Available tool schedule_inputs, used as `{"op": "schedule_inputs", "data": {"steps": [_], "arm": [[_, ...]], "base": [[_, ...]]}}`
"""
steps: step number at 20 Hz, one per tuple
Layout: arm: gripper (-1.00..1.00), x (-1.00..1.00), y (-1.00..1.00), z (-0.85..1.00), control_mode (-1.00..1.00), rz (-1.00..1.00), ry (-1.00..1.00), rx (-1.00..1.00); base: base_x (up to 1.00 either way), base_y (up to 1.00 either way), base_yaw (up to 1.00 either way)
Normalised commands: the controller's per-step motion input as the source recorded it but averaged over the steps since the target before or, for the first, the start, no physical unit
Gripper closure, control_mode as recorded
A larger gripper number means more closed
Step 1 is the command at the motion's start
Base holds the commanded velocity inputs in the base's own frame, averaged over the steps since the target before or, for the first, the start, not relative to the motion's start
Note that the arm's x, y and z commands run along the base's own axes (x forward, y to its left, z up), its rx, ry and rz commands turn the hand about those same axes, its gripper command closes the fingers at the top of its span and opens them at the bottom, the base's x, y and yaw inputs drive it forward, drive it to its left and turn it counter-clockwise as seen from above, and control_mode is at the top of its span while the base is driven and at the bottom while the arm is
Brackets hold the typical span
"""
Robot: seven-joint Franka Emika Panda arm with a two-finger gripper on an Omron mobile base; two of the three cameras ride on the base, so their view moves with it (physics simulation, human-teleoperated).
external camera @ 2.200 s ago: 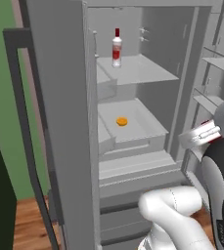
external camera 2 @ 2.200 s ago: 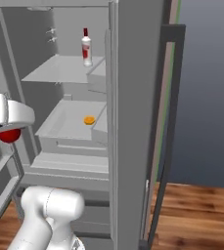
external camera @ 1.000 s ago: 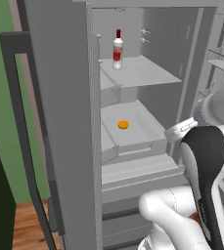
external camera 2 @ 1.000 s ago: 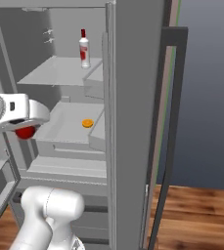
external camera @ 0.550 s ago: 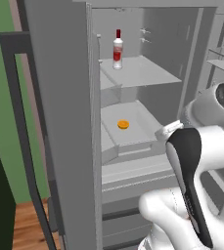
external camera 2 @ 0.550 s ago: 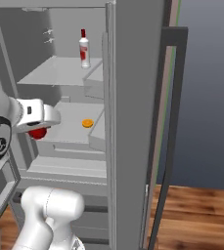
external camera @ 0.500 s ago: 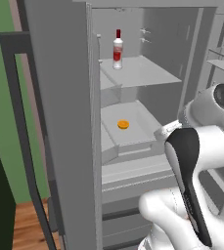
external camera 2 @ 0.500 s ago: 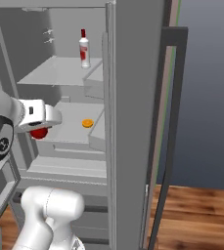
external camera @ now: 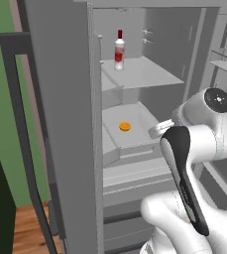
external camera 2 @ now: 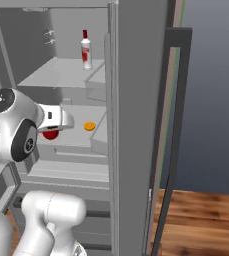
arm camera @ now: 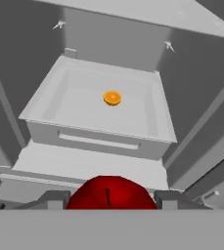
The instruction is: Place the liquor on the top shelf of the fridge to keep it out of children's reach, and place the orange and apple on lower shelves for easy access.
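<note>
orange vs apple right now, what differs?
The orange lies free in the fridge's box-like drawer; the apple sits between the gripper fingers, outside it. The orange is orange, the apple glossy red. Both are round fruit.

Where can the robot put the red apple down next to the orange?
The drawer tray is mostly bare: wide floor lies left, right and in front of the orange, which sits alone near the middle. The gripper holds the apple just outside its front wall. The top shelf already holds the liquor.
</note>
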Motion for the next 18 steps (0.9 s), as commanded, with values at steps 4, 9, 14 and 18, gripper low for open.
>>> {"op": "schedule_inputs", "data": {"steps": [4, 9, 14, 18], "arm": [[1.00, 0.44, 0.00, -0.28, -1.00, 0.00, 0.01, 0.10], [1.00, 0.37, 0.03, -0.31, -1.00, 0.00, 0.01, 0.02], [1.00, 0.40, 0.05, -0.30, -1.00, 0.00, 0.03, 0.00], [1.00, 0.43, 0.07, -0.29, -1.00, 0.00, 0.05, 0.00]], "base": [[0.00, 0.00, 0.00], [0.00, 0.00, 0.00], [0.00, 0.00, 0.00], [0.00, 0.00, 0.00]]}}
